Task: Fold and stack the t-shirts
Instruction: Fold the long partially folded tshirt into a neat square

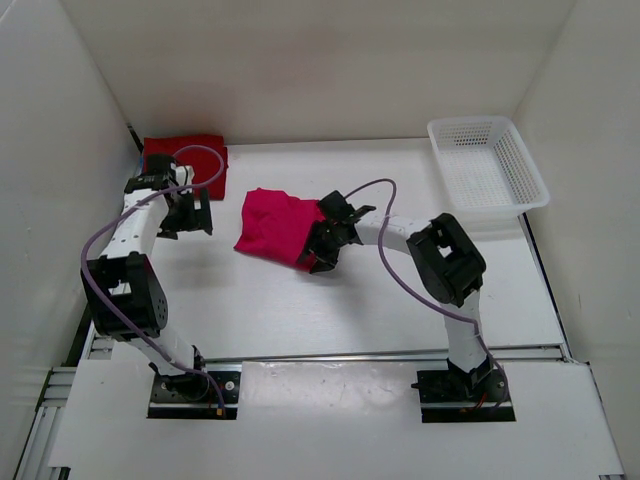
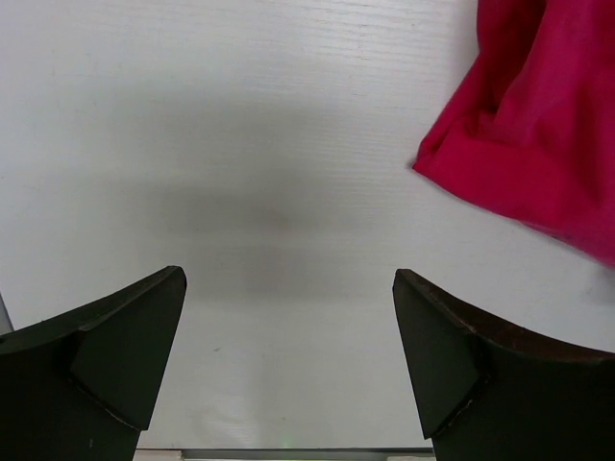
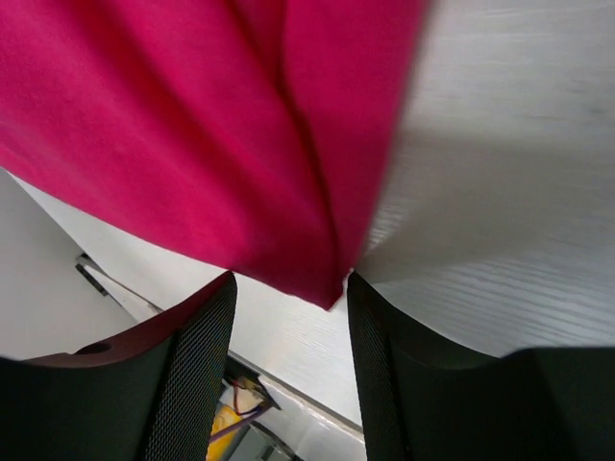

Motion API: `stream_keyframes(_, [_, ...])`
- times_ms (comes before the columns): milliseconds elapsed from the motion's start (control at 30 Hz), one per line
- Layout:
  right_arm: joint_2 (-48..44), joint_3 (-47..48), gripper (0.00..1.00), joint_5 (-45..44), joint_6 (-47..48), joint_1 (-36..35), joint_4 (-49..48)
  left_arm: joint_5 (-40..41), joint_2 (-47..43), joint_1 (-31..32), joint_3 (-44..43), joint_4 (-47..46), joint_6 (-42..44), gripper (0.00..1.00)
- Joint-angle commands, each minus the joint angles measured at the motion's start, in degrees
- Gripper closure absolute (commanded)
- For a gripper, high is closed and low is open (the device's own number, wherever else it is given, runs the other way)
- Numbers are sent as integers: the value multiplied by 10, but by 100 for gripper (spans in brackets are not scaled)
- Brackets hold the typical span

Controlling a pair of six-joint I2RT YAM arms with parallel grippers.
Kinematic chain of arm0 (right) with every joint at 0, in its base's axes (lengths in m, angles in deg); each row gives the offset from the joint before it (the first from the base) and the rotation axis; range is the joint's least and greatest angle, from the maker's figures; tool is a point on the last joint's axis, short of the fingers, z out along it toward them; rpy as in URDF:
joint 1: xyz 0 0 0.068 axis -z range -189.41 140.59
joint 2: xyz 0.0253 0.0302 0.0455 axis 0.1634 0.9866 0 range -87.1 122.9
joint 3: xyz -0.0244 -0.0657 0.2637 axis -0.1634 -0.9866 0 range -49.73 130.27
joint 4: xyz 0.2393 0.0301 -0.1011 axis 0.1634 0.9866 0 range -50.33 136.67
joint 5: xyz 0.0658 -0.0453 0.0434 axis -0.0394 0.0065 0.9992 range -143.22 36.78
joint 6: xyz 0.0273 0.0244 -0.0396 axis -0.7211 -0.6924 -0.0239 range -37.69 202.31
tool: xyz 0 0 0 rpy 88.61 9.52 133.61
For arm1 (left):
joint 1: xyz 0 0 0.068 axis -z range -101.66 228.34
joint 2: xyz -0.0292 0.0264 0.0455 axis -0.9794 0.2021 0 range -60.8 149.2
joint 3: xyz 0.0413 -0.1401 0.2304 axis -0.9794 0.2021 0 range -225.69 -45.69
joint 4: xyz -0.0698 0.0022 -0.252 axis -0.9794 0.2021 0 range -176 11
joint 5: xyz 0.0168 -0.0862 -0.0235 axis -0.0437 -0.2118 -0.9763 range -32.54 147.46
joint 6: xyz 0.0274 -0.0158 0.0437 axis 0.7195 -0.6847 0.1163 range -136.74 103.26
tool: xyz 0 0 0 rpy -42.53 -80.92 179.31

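We're folding the pink t-shirt (image 1: 272,225), right gripper (image 1: 320,245) part-open around its corner, left gripper (image 1: 190,213) wide and empty, probably needing a regrasp next.

White mesh basket (image 1: 487,165), upright, at two o'clock on the white table (image 1: 300,310); sits in the far right corner, near the right wall (image 1: 590,150).

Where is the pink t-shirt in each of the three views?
Top external: pink t-shirt just left of centre.
Left wrist: pink t-shirt in the upper right corner.
Right wrist: pink t-shirt fills the upper left.
Shared landmark: the white table under it.
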Motion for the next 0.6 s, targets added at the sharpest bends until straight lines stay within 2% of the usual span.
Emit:
stream_keyframes(0, [27, 7, 47, -15, -15, -4, 20, -19, -12, 4, 6, -18, 2, 0])
stream_keyframes(33, [27, 7, 49, -23, -22, -4, 14, -19, -12, 4, 6, -18, 2, 0])
stream_keyframes(133, [15, -16, 73, -49, -28, 16, 9, -14, -12, 4, 6, -18, 2, 0])
stream_keyframes(167, [5, -24, 87, -49, -28, 16, 9, -14, -12, 4, 11, -18, 2, 0])
stream_keyframes(233, [-12, -48, 100, -54, -21, 31, 3, -14, -12, 4, 19, -18, 2, 0])
stream_keyframes(333, [-48, -98, 100, -49, 4, 44, -10, -14, -12, 30, 34, -18, 2, 0])
stream_keyframes(433, [-96, -165, 100, -10, 69, 49, -39, -14, -7, 70, 51, -13, 2, 0])
stream_keyframes(567, [-126, -199, 100, 74, 189, 55, 21, -43, -1, 110, 59, -7, 2, 0])
